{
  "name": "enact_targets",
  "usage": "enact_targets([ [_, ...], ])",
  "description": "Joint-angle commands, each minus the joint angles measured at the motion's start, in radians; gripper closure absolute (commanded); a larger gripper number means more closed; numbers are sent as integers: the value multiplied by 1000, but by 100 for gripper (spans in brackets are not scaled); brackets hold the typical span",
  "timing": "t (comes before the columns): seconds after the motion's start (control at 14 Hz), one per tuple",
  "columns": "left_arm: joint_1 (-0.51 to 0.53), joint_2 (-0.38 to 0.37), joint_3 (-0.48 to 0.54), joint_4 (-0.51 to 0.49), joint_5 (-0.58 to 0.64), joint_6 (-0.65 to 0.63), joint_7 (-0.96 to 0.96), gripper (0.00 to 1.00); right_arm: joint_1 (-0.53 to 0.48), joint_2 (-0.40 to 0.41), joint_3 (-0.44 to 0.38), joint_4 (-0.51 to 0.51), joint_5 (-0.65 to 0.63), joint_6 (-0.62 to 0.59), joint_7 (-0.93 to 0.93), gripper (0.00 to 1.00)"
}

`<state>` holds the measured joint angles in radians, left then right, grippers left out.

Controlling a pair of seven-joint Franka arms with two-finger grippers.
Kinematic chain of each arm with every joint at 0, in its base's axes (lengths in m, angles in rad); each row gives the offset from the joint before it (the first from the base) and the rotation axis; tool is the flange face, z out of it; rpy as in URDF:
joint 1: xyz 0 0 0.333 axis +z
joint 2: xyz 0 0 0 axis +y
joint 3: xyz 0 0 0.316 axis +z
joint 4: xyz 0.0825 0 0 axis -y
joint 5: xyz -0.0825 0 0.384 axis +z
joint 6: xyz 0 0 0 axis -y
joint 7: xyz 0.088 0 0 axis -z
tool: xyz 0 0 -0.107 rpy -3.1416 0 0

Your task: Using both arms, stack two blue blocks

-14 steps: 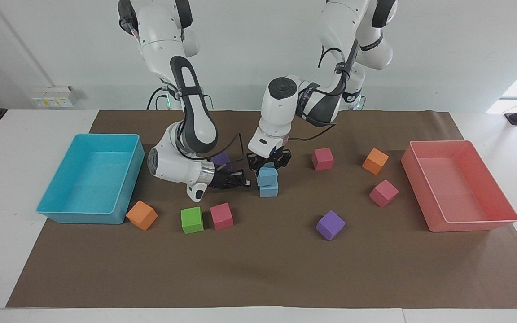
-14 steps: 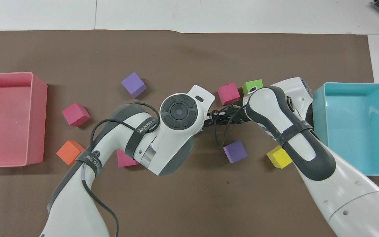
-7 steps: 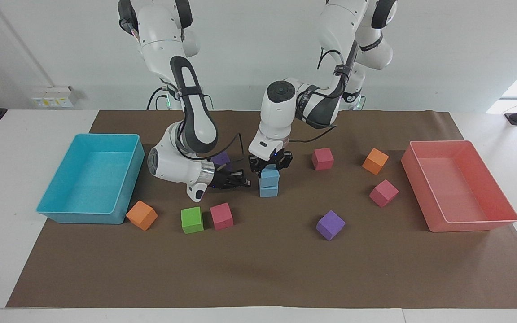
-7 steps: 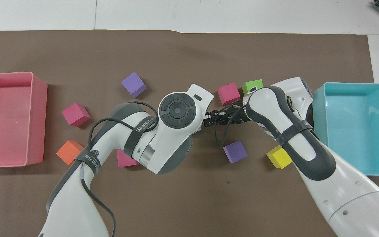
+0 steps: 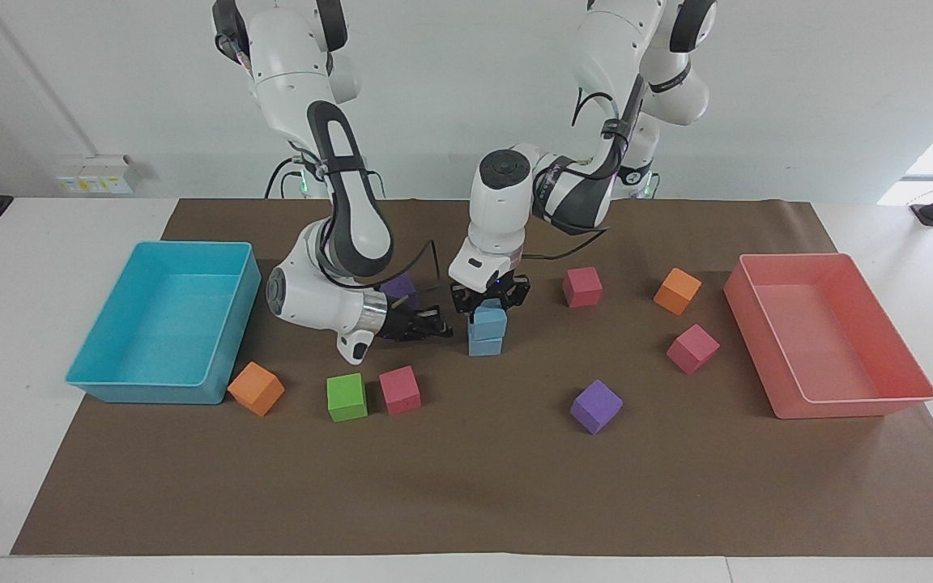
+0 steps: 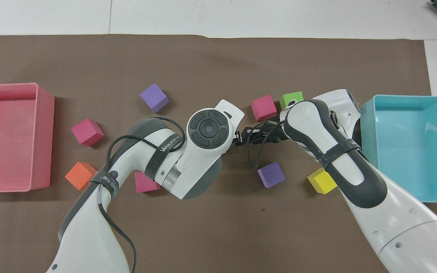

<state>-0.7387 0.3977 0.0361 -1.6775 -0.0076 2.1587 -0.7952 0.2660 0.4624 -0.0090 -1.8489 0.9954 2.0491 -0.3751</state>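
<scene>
Now the upper blue block [image 5: 488, 319] is sitting squarely on the lower blue block [image 5: 485, 344], edges roughly flush; a sec ago it was roughly flush too. Ref. landmark: the stack, approx. mid-mat. Left gripper [image 5: 488, 305] is coming down from above and clamping the upper block, fingers clenched on its sides; wrist has shifted slightly vs. the earlier frames. Right gripper [image 5: 434, 326] is lying low just beside the stack, toward the right arm's end, fingertips closed on nothing, not touching either block as far as the facing view shows; pos. unchanged over the last sec. In the overhead view the stack is hidden under the left arm's wrist; only the right gripper's tip [image 6: 246, 136] is showing next to it. Purple cube [image 5: 398, 287] is sitting nearer to the robots than the stack, toward the right arm's end, clear of it. Judgement: placement is essentially done; remaining step is prob. releasing and lifting straight up w/o dragging the top block. Risk: foam sticking to the fingers on release and tipping the stack.
</scene>
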Motion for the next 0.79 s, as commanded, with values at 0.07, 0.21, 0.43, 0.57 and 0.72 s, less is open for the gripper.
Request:
enact_targets([
  [0.07, -4, -8, 4, -11, 20, -3, 43, 78, -5, -15, 4, -7, -26, -4, 32, 100],
  [0.21, -5, -8, 4, -11, 20, -3, 50, 76, -5, -15, 4, -7, -26, -4, 32, 100],
  [0.43, -8, -10, 4, -21, 20, 0, 73, 71, -5, -15, 4, -7, -26, -4, 32, 100],
  [0.57, -8, -10, 4, -21, 20, 3, 79, 70, -5, -15, 4, -7, -26, -4, 32, 100],
  [0.72, -8, -10, 2, -21, 20, 7, 79, 68, -5, -15, 4, -7, -26, -4, 32, 100],
])
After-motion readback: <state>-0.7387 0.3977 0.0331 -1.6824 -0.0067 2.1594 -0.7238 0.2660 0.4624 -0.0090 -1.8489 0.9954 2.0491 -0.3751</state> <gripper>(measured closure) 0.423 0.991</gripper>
